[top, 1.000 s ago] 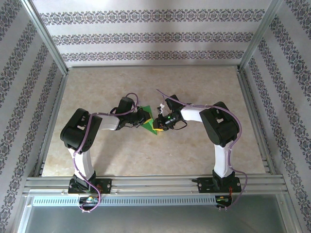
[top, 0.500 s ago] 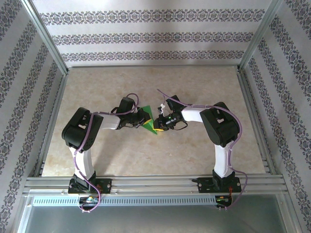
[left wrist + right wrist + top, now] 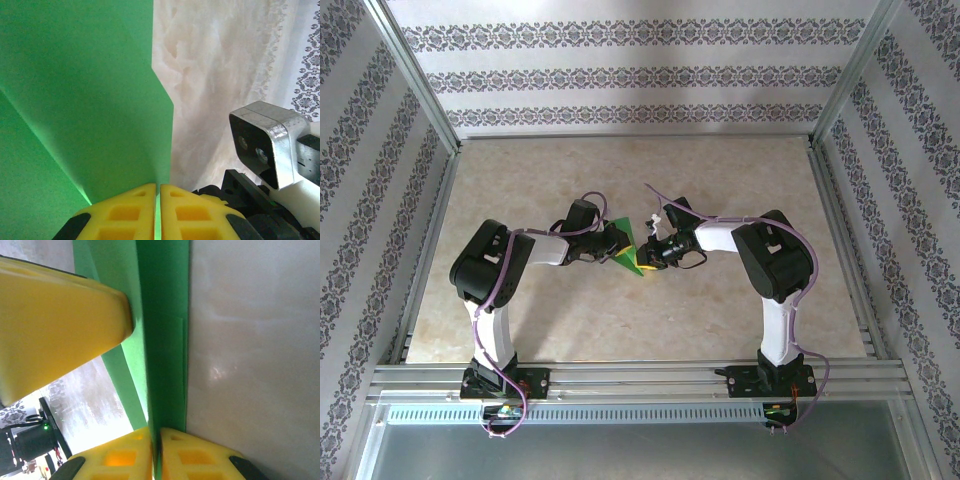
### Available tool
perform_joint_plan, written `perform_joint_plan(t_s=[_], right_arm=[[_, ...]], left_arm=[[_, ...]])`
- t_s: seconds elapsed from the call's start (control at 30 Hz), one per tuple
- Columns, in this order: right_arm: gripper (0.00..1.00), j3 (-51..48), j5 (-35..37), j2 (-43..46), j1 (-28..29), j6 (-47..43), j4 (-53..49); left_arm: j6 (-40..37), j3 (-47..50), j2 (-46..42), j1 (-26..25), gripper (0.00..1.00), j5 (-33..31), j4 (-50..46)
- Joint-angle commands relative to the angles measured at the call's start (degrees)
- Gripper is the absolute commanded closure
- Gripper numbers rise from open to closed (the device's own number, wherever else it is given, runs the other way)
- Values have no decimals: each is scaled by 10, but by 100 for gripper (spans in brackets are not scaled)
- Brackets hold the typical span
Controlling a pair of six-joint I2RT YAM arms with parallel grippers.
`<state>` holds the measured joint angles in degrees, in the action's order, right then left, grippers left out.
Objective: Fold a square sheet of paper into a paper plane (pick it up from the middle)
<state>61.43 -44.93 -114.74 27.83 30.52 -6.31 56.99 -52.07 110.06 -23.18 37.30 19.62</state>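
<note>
1. From above, the left gripper (image 3: 617,252) and right gripper (image 3: 646,256) meet nose to nose at the middle of the marbled tabletop (image 3: 720,180). The green paper (image 3: 628,243) shows between them as a small pointed triangle, partly covered by both wrists.
2. The left wrist camera gives what the overhead one cannot: the yellow jaws are pinched together on the paper's near edge, with only a green sliver in the slit between them. A crease runs across the sheet, and its right edge is stepped.
3. The right wrist camera shows that gripper's jaws likewise closed on a narrow folded strip of layered paper. A yellow finger (image 3: 55,325) of the left gripper presses against the paper's left side.
4. A silver block (image 3: 267,142) on the right arm sits just right of the left jaws.
5. Patterned walls (image 3: 620,75) and a metal frame (image 3: 415,95) enclose the tabletop, and purple cables (image 3: 590,200) loop over both wrists.
</note>
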Motion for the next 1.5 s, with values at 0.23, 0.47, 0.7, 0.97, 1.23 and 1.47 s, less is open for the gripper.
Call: perform_joint_plan(t_s=[0.23,0.47,0.7,0.97,1.23,1.47], right_arm=[[83,-35,55,-29,-5,6,-39],[83,-34,51,-29,-5,6,-38],[84,-34,55,-30,-4,4,-41],[83,-32,55,-18,-4,6,-42],[82,-30,38,10,-5,12,-41],[82,-34,19,37,-7,21,-45]], left_arm=[[-21,-16,13,-4,88,1,-24],[-22,-17,17,-4,88,2,-31],[-24,-19,22,-4,88,2,-34],[-27,-22,28,-4,88,4,-37],[-33,-20,30,-4,88,4,-44],[-33,-16,29,-4,88,3,-44]])
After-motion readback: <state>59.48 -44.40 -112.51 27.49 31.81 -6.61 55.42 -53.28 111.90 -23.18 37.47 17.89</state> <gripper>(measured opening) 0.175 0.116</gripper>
